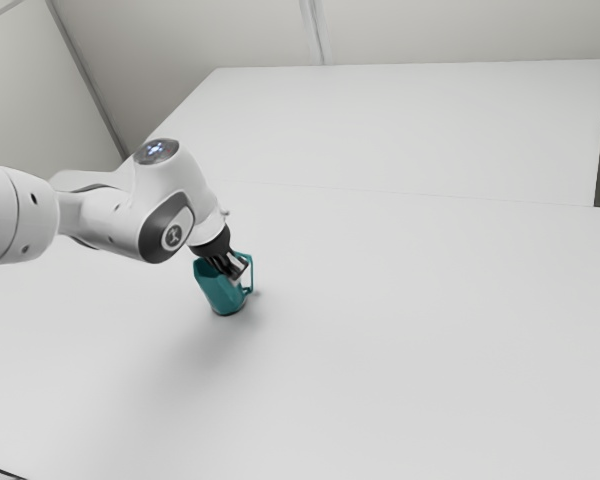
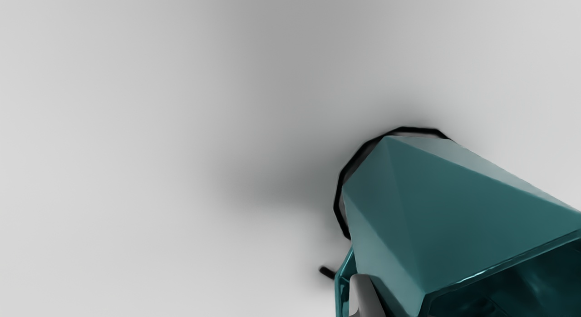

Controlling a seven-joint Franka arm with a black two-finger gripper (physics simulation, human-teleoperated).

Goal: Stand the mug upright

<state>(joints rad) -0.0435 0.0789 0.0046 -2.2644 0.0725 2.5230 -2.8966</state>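
Inspector: What are you recording, largest item first?
Clerk: The table (image 1: 430, 350) is carrying the work. The arm (image 1: 110, 218) is reaching in from nine o'clock in the exterior view. The mug (image 1: 220, 291) is sitting on the table at eight o'clock from that view's centre. Its mouth (image 2: 513, 280) is facing up and its dark base (image 2: 337, 194) is pointing down at the table. It is looking upright, or very nearly.
Inspector: And the claw (image 1: 236, 269)?
Clerk: It is hovering at one o'clock on the mug, close to the handle (image 1: 251, 272), which is projecting at two o'clock. How far it is opening I am not able to tell, nor whether it is holding anything.
Inspector: Which step are you judging to be in hand?
Clerk: The closing one: seating or leaving the mug. The pose is already matching the order, but I am not certifying full contact under the base.
Inspector: What is the next move requiring?
Clerk: It is requiring a level base, then a gentle clearance. Any drag on the handle is risking a tip.
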